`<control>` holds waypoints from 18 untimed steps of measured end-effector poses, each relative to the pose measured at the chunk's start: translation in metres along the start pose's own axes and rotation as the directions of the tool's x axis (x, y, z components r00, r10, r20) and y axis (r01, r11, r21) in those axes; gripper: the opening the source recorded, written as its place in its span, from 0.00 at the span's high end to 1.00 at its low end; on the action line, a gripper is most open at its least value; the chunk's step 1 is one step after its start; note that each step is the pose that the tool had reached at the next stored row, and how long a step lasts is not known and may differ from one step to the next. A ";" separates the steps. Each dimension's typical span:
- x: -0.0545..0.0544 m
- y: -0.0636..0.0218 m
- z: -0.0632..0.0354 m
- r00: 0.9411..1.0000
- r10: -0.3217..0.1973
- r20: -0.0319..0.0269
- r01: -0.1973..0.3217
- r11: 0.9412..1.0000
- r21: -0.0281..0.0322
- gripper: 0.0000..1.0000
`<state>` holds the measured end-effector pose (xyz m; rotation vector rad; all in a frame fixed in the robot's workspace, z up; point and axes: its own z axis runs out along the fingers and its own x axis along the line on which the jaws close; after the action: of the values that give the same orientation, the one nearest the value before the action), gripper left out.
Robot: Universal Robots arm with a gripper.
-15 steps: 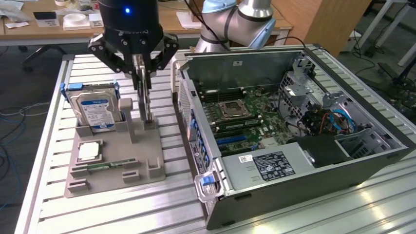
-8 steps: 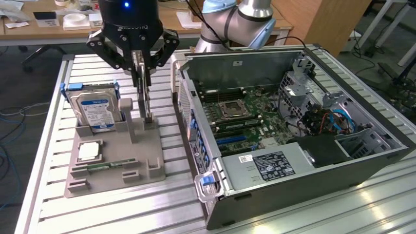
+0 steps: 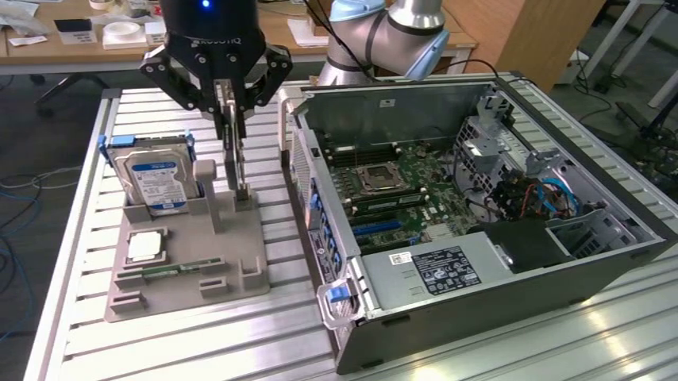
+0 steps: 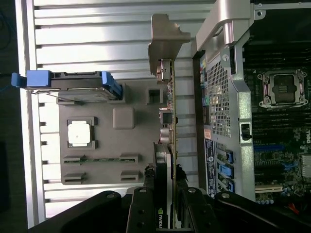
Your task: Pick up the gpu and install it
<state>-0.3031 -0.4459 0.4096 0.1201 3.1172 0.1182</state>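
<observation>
Exterior view: camera off the arm, set high at mid-range and tilted down obliquely across the slatted table (image 3: 159, 341). The gray parts tray (image 3: 238, 254) lies toward the exterior view's left, the open computer case (image 3: 477, 294) toward its right, and the arm (image 3: 387, 40) stands at the far edge. Wrist view: mounted behind the gripper (image 4: 171, 170), close in, facing straight down along the gripper's axis. Shared ground: the tray, the hard drive (image 4: 77, 87) standing in it, the edge-on gpu (image 4: 172, 97), the case's near wall and the CPU socket (image 4: 284, 90).

Bright room light; glare on table (image 3: 620, 329) slats.
</observation>
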 end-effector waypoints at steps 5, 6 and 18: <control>0.000 0.0000 -0.0001 1.000 0.000 0.000 0.000 1.000 0.000 0.73; 0.000 0.0000 -0.0001 1.000 0.000 0.000 0.000 1.000 0.000 0.73; -0.012 0.0010 0.0002 1.000 0.000 0.000 0.000 1.000 0.000 0.73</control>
<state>-0.2909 -0.4459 0.4096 0.1201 3.1173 0.1182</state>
